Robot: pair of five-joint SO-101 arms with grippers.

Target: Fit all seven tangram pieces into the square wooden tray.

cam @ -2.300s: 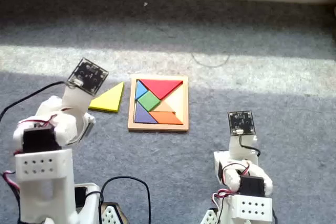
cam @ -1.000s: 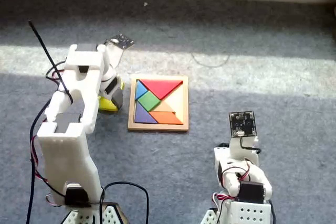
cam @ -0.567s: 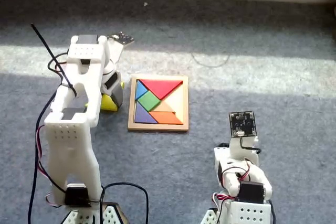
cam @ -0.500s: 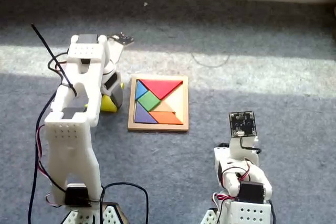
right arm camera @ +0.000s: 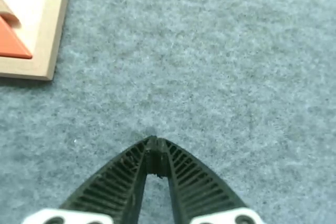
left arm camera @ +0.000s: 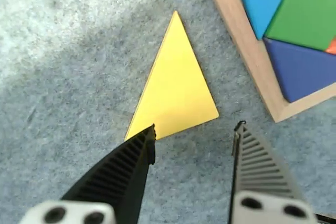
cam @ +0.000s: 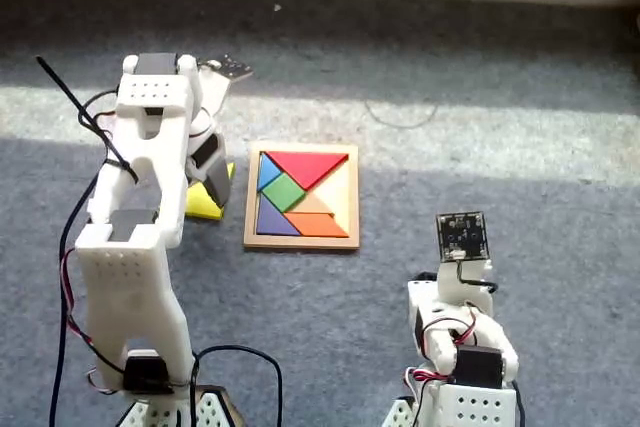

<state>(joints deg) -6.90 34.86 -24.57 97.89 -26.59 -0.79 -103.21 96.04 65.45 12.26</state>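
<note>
Gaping wide, left claw (left arm camera: pixel 196 126) hovers over yellow triangle (left arm camera: pixel 176 87).

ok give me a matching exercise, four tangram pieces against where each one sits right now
1 yellow triangle
2 red triangle
3 green square
4 purple triangle

A in the tray's near left corner
B on the carpet, outside the tray
C along the tray's far edge
D in the tray, between the red and purple pieces

Pairs: 1-B, 2-C, 3-D, 4-A
</note>
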